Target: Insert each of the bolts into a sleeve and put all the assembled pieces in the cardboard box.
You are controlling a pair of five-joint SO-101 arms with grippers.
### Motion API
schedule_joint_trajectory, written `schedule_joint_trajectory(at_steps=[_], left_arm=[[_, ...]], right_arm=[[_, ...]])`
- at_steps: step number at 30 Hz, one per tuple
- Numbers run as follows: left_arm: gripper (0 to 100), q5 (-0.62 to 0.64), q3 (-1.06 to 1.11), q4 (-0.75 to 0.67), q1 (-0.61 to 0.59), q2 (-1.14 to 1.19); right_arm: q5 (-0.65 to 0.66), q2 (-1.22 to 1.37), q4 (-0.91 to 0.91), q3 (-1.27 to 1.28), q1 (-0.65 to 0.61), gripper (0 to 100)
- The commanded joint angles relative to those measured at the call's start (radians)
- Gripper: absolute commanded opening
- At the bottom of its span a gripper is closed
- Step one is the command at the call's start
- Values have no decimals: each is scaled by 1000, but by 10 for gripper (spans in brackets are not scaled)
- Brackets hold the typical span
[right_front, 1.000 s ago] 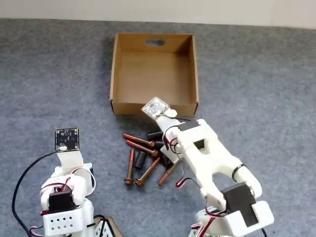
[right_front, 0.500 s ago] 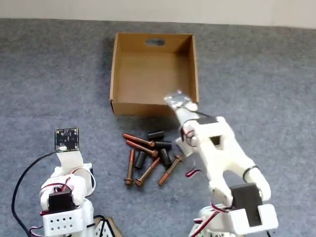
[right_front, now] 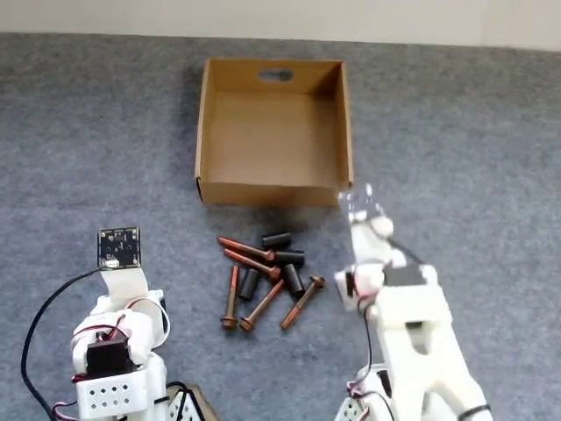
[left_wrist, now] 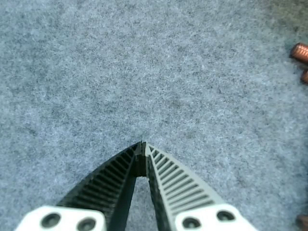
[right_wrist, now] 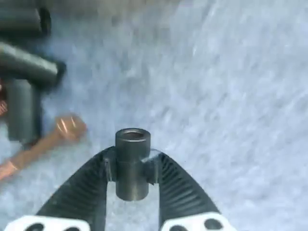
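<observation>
Right gripper (right_wrist: 132,161) clamps a black sleeve (right_wrist: 132,142) over grey carpet, lower right of centre in the high view, near the loose bolts (right_front: 263,303) and spare sleeves (right_front: 276,239) piled just below the cardboard box (right_front: 273,192). Left gripper (left_wrist: 142,147), fingers pressed together on nothing, hangs at lower left.

Bolt end (left_wrist: 300,51) (possibly threaded), edge-cropped.

The white left arm (right_front: 118,342) sits folded at the lower left, with the left gripper (left_wrist: 142,148) fingers pressed together. The white right arm (right_front: 412,324) extends upward at the lower right. The right gripper (right_wrist: 132,166) clamps a short black cylindrical sleeve (right_wrist: 132,144).
</observation>
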Motion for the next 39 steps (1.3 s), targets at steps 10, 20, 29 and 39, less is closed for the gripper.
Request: schedule_joint_trajectory(at_steps=[10, 20, 29, 39], left_arm=[[7, -3, 16, 3, 13, -10], [7, -3, 16, 3, 13, -10], [7, -3, 16, 3, 13, -10], [7, -3, 16, 3, 13, -10]], right_arm=[[44, 48, 19, 36, 4, 148], [91, 366, 19, -166, 8, 112], [86, 214, 77, -200, 8, 6], [-190, -295, -257, 211, 8, 6]])
